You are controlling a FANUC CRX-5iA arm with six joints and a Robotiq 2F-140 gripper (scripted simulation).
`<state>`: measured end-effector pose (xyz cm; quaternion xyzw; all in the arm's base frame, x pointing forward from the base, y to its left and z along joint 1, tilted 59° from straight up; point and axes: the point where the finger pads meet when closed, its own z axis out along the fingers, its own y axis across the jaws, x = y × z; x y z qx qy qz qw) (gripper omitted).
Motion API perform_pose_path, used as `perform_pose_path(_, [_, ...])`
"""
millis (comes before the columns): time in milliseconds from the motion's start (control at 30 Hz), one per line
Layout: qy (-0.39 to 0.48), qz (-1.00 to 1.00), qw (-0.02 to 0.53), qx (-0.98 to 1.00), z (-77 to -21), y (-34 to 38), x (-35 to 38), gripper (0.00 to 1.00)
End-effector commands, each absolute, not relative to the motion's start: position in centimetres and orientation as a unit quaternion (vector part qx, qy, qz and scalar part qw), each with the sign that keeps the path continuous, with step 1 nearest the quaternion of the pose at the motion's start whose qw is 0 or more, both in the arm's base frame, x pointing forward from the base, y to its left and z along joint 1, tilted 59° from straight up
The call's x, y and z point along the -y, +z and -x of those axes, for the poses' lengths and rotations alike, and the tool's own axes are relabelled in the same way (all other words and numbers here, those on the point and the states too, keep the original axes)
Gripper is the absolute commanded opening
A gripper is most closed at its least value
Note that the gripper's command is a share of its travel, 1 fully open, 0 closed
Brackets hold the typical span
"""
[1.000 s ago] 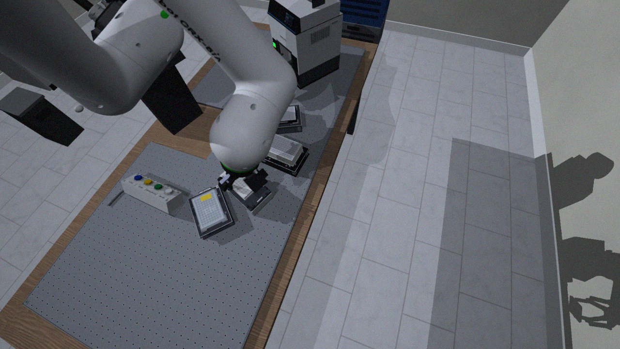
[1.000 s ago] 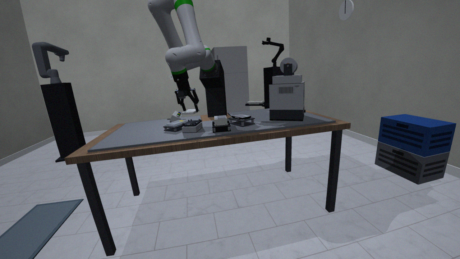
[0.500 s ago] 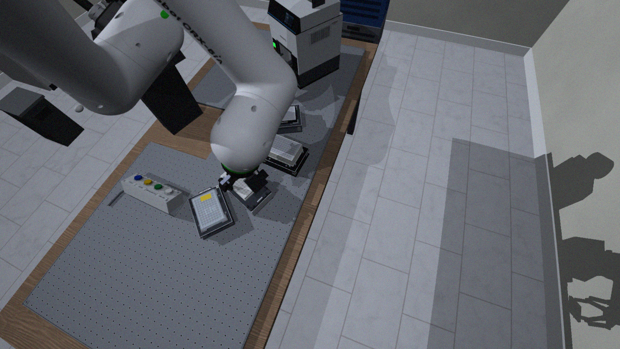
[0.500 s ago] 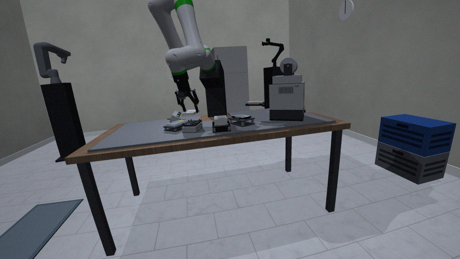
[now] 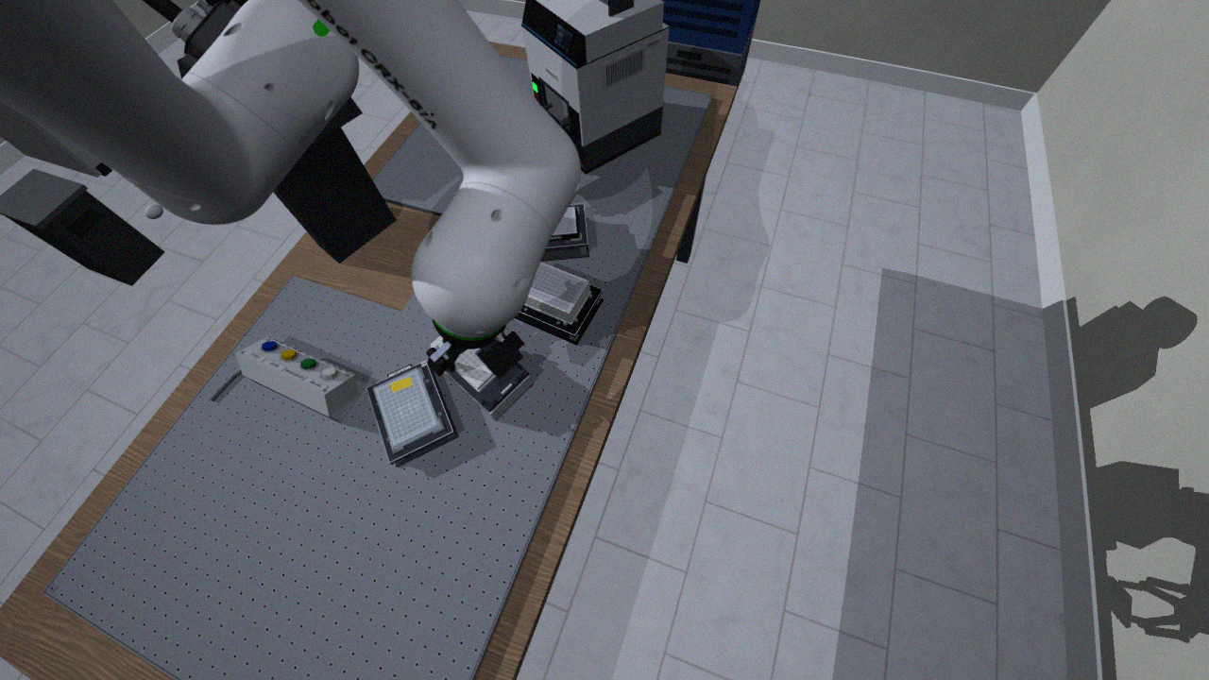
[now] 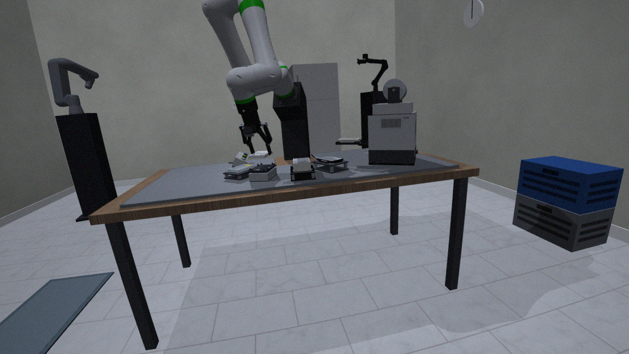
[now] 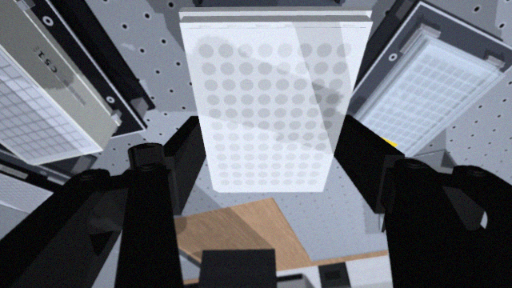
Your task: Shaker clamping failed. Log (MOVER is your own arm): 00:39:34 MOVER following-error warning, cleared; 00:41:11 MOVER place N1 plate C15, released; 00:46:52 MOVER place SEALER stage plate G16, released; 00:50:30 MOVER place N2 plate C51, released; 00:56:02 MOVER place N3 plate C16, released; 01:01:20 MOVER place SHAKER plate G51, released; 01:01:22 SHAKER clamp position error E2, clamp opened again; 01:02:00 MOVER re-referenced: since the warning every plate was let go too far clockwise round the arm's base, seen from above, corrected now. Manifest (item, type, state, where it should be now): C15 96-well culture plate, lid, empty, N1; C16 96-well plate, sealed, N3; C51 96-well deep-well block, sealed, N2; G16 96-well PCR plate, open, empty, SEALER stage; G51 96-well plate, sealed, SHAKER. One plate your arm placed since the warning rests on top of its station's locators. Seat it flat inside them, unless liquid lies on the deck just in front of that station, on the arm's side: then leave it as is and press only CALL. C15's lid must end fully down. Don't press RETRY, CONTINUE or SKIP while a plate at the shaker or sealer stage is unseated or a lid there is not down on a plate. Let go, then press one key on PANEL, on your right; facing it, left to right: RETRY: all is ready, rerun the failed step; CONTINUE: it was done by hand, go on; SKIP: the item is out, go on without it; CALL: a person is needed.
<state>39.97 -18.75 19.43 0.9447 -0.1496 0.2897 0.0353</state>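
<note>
Gripper gripped the sealed plate, hemmed in: deep-well block close on one side, yellow-tagged plate on the other.

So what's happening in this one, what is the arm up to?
The arm's gripper has its jaws shut on a white 96-well plate, holding it lifted above the perforated deck. Below it sit a deep-well block on one side and a yellow-tagged plate on the other. The button panel is untouched.
</note>
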Motion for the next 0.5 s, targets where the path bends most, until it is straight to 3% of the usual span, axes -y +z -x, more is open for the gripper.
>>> perform_pose_path(0, [0.290,-0.945,0.035,0.150,-40.06,19.43,18.79,0.10])
perform_pose_path(467, [0.290,-0.945,0.035,0.150,-40.38,19.23,18.89,0.10])
